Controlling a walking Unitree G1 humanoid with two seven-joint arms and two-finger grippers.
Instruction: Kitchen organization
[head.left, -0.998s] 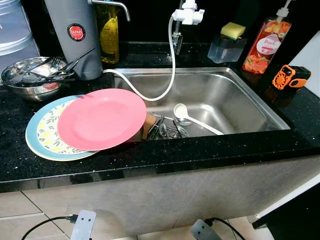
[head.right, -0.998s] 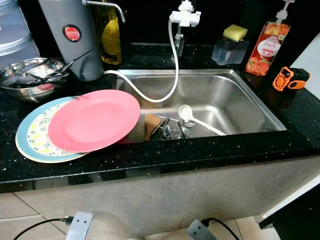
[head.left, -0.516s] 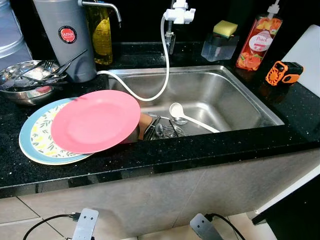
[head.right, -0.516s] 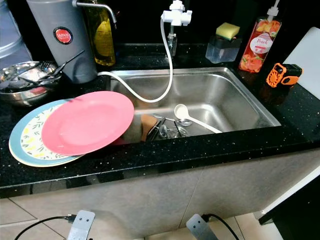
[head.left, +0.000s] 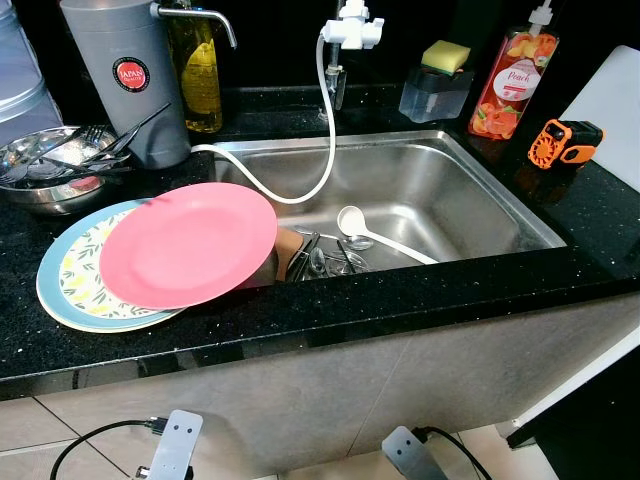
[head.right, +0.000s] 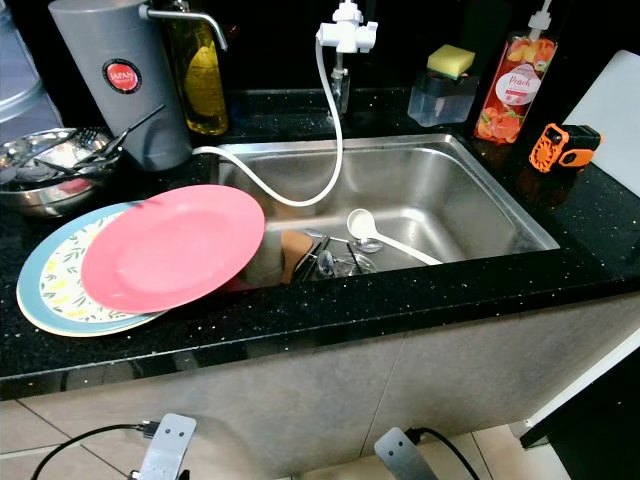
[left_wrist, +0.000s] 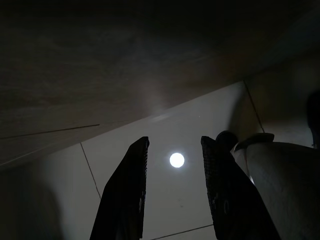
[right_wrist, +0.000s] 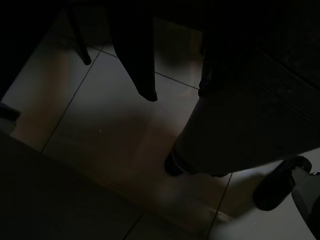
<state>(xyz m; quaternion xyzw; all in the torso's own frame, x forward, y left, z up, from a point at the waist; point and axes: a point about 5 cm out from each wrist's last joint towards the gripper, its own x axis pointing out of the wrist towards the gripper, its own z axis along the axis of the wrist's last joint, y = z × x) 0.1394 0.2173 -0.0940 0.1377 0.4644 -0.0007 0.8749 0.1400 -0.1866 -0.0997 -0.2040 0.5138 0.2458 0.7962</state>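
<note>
- Two plates sit stacked on the black speckled stone counter (head.left: 330, 310), left of the stainless steel sink (head.left: 480, 190): a round pink plate (head.left: 188, 244) on top of a round blue-rimmed plate with a lemon pattern (head.left: 75, 275). The pink plate's right edge overhangs the sink basin.
- Handling, as a judgement: the pink plate looks light, stiff and smooth, likely slippery if wet. Its overhanging rim offers the best hold, one finger above and one below.
- Inside the basin lie a white ladle (head.left: 370, 232) and a heap of metal cutlery (head.left: 325, 258), just beside the overhang. These are thin and may slide; take them by the handles.
- Left gripper (left_wrist: 172, 187) hangs idle over the pale tiled floor (left_wrist: 170, 130), fingers parted and empty.
- Right gripper hangs in deep shade; finger state cannot be told.
- Against the earlier frames, the whole scene has shifted slightly, so the camera moved; nothing on the counter has changed place.
</note>
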